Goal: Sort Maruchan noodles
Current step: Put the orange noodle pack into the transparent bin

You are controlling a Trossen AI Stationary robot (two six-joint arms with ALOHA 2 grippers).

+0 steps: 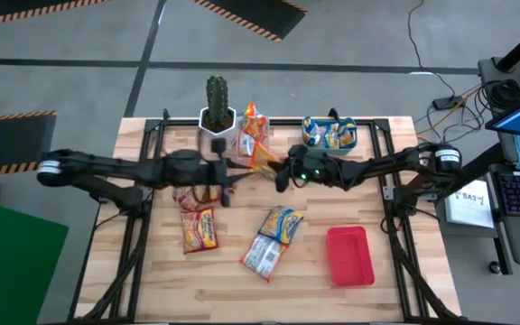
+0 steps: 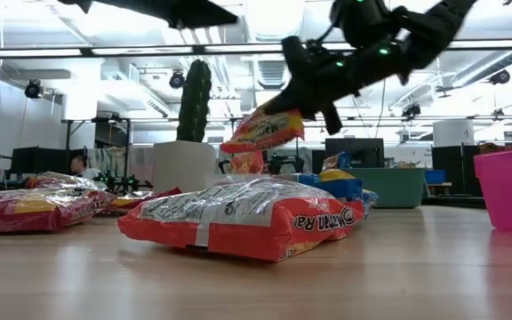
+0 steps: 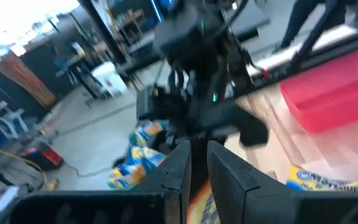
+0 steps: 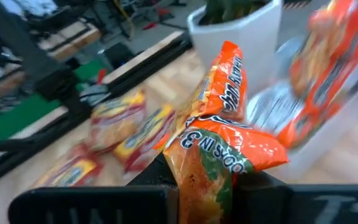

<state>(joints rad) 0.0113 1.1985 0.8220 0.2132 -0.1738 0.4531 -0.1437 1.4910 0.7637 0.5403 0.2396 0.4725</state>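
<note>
My right gripper (image 1: 276, 171) is above the table's middle, shut on an orange Maruchan packet (image 1: 262, 159), which also shows in the low view (image 2: 265, 130) and the right wrist view (image 4: 219, 134). My left gripper (image 1: 225, 185) hovers just left of it, fingers (image 3: 178, 169) a narrow gap apart and empty. Several more packets lie flat on the table: three on the left (image 1: 199, 230), a blue-and-yellow one (image 1: 281, 224) and a silvery one (image 1: 262, 255). Others stand in a clear container (image 1: 251, 135) and lie in the teal bin (image 1: 329, 134). My right gripper pinches the orange packet by one end (image 4: 204, 180) between its two fingers. The packet is lifted clear of the table and sticks out beyond the fingertips, slanting down toward the table's left (image 2: 238, 142).
A cactus in a white pot (image 1: 217, 113) stands at the far edge beside the clear container. The flat red tray (image 1: 348, 255) lies near the table's right front. Bare wood shows along the near edge (image 1: 242, 298).
</note>
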